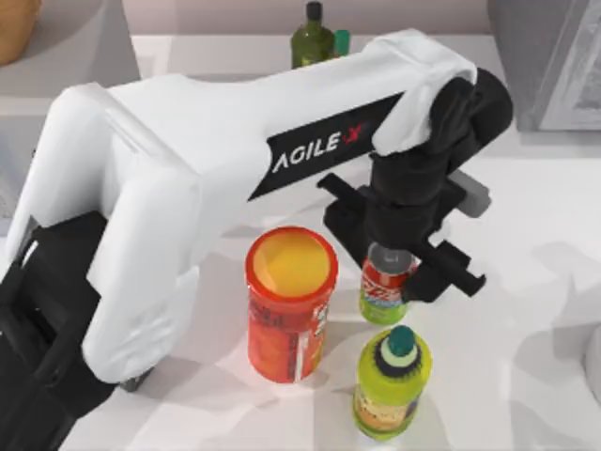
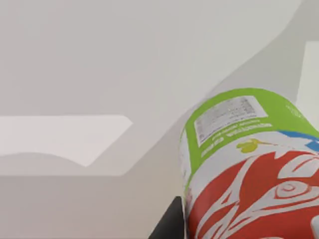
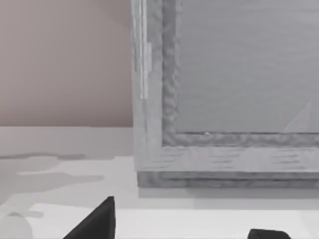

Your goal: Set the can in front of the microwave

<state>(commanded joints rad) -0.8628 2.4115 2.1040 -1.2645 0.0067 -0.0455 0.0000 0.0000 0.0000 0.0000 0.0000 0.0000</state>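
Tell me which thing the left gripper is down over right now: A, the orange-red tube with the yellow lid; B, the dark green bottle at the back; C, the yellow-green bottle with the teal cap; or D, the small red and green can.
D: in the top view the left gripper sits directly over the can, beside the orange-red tube.
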